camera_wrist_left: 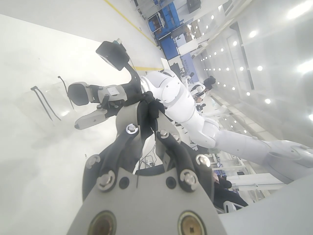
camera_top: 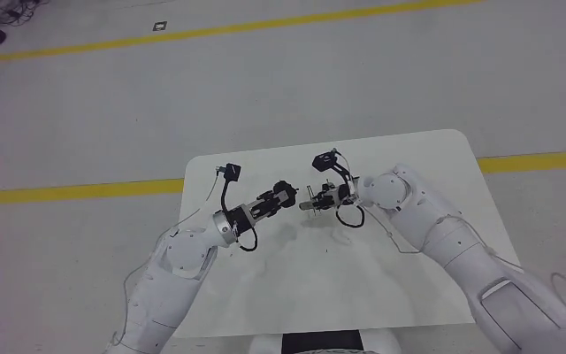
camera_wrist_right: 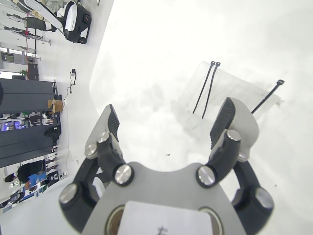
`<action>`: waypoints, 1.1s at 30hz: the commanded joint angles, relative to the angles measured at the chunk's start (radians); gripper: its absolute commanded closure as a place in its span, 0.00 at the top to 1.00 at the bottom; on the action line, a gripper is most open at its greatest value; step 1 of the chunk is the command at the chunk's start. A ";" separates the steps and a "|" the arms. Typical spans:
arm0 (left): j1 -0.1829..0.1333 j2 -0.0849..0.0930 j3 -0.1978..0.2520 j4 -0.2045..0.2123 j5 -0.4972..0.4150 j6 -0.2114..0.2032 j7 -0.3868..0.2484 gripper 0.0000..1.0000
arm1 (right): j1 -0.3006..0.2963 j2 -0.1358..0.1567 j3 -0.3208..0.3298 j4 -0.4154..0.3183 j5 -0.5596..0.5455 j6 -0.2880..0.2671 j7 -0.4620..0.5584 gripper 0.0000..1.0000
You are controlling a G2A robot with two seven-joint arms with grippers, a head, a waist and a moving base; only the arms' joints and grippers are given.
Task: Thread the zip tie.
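Observation:
Two black zip ties (camera_wrist_right: 206, 89) lie side by side on a clear flat tray (camera_wrist_right: 234, 84) on the white table (camera_top: 424, 159). A third zip tie (camera_wrist_right: 269, 95) lies on the tray's other side, its tail hidden behind one finger of my right gripper (camera_wrist_right: 168, 106). That gripper hangs open just above the tray with nothing between its pads. In the left wrist view the right gripper (camera_wrist_left: 75, 111) stands beside the third zip tie (camera_wrist_left: 64, 85) and the pair (camera_wrist_left: 45, 103). My left gripper (camera_wrist_left: 146, 108) is shut, close to the right wrist; I cannot tell if it holds anything.
Both grippers meet over the middle of the table, the left gripper (camera_top: 285, 193) facing the right gripper (camera_top: 307, 202). A tiny dark speck (camera_wrist_right: 167, 154) lies on the tabletop near the tray. Bare tabletop stretches to the far right corner and the front edge.

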 commanded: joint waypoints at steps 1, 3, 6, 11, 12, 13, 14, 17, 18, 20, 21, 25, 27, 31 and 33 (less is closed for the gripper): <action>0.000 0.000 0.000 0.000 0.000 0.000 0.000 0.00 | 0.013 -0.005 -0.014 0.022 -0.003 0.000 0.000 0.47; 0.000 0.000 0.000 0.000 0.000 0.000 0.000 0.00 | 0.023 -0.010 -0.027 0.038 -0.001 0.000 -0.005 0.45; 0.000 0.000 0.000 0.000 0.000 0.000 0.000 0.00 | 0.031 -0.013 -0.039 0.050 -0.012 0.000 -0.012 0.43; 0.000 0.000 0.000 0.000 0.000 0.000 0.000 0.00 | 0.040 -0.012 -0.049 0.051 -0.059 0.005 -0.012 0.45; 0.000 0.000 0.000 0.000 0.000 0.000 0.000 0.00 | 0.041 -0.012 -0.051 0.049 -0.068 0.012 -0.011 0.44; 0.000 0.000 0.000 0.000 0.000 0.000 0.000 0.00 | 0.042 -0.012 -0.053 0.047 -0.082 0.022 -0.010 0.44; 0.000 0.000 0.000 0.000 0.000 0.000 0.000 0.00 | 0.042 -0.013 -0.056 0.041 -0.097 0.036 -0.009 0.44; 0.000 0.000 0.000 0.000 0.000 0.000 0.000 0.00 | 0.042 -0.013 -0.058 0.030 -0.109 0.052 -0.004 0.43; 0.000 0.000 0.000 0.000 0.000 0.000 0.000 0.00 | 0.042 -0.014 -0.059 0.028 -0.112 0.057 -0.003 0.42; 0.000 0.000 0.000 0.000 0.000 0.000 0.000 0.00 | 0.045 -0.017 -0.064 0.028 -0.119 0.069 0.004 0.41; 0.000 0.000 0.000 0.000 0.000 0.000 0.000 0.00 | 0.047 -0.018 -0.068 0.028 -0.126 0.078 0.007 0.40; 0.000 0.000 0.000 0.000 0.000 0.000 0.000 0.00 | 0.054 -0.025 -0.081 0.031 -0.150 0.108 0.009 0.35; 0.000 0.000 0.000 0.000 0.000 0.000 0.000 0.00 | 0.057 -0.027 -0.086 0.035 -0.165 0.120 0.012 0.33; 0.000 0.000 0.000 0.000 0.000 0.000 0.000 0.00 | 0.060 -0.031 -0.097 0.038 -0.196 0.141 0.013 0.30; 0.000 0.000 0.000 0.000 0.000 0.000 0.000 0.00 | 0.059 -0.033 -0.100 0.037 -0.201 0.149 0.011 0.30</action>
